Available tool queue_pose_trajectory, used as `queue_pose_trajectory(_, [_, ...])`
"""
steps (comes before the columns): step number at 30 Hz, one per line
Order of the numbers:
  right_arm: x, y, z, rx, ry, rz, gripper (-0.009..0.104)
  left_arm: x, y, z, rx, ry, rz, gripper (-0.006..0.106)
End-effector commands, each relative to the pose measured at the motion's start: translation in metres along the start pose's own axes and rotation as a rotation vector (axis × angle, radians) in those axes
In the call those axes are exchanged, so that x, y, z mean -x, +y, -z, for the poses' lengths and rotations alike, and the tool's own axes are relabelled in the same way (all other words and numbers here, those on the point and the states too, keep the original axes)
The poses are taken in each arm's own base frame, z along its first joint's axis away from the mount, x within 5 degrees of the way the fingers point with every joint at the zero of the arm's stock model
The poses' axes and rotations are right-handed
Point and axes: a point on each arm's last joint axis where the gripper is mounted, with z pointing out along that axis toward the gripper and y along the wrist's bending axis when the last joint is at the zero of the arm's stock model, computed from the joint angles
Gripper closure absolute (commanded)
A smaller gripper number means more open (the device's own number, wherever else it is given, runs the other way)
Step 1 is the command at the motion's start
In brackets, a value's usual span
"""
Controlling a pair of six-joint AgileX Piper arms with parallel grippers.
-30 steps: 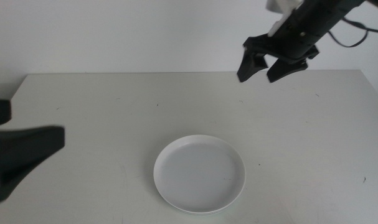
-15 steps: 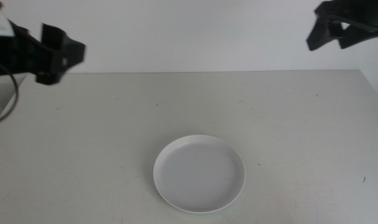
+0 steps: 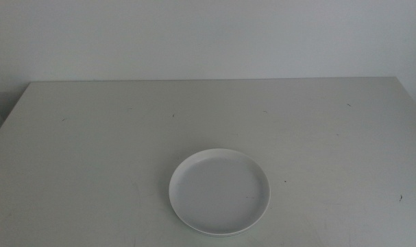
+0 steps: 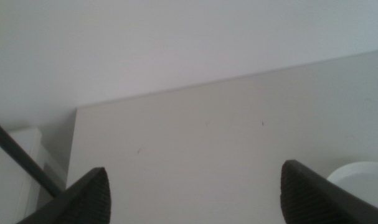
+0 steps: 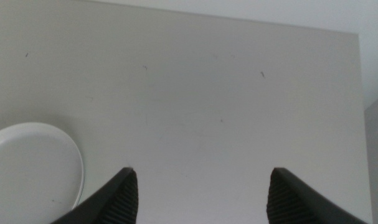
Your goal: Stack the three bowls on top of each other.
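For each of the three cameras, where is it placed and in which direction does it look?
Middle view: looks forward and down over the table at the white bowl; barely any arm shows.
Left wrist view: high above the table; open left gripper frames the bowl's edge.
Right wrist view: likewise high; open right gripper.
All share the white bowl.

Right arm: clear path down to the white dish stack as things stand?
Probably yes. The right hand hangs open above bare table, holding nothing, and the white round shallow dish lies uncovered with nothing between them. The left hand is also raised, off to its side.
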Motion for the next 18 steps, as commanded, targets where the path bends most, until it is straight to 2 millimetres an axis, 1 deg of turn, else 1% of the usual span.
queue_pose_trajectory(1, [-0.002, 0.0, 0.025, -0.036, -0.194, 0.027, 0.043, 0.004, -0.001, 0.019, 0.003, -0.165, -0.011, 0.002])
queue_pose_trajectory(3, [-0.016, 0.001, 0.033, -0.05, -0.255, 0.035, 0.043, -0.013, -0.003, 0.024, 0.004, -0.219, -0.003, 0.002])
queue_pose_trajectory(6, [-0.037, 0.001, 0.039, -0.077, -0.301, 0.062, 0.043, -0.041, -0.006, 0.028, -0.008, -0.282, 0.028, 0.002])
queue_pose_trajectory(10, [-0.068, 0.002, 0.051, -0.11, -0.428, 0.102, 0.043, -0.077, -0.01, 0.031, -0.011, -0.353, 0.055, 0.002])
queue_pose_trajectory(14, [-0.099, 0.003, 0.052, -0.138, -0.515, 0.146, 0.043, -0.102, -0.011, 0.034, 0.003, -0.43, 0.057, 0.002])
queue_pose_trajectory(18, [-0.116, 0.003, 0.054, -0.169, -0.619, 0.174, 0.043, -0.12, -0.012, 0.033, 0.013, -0.481, 0.06, 0.002])
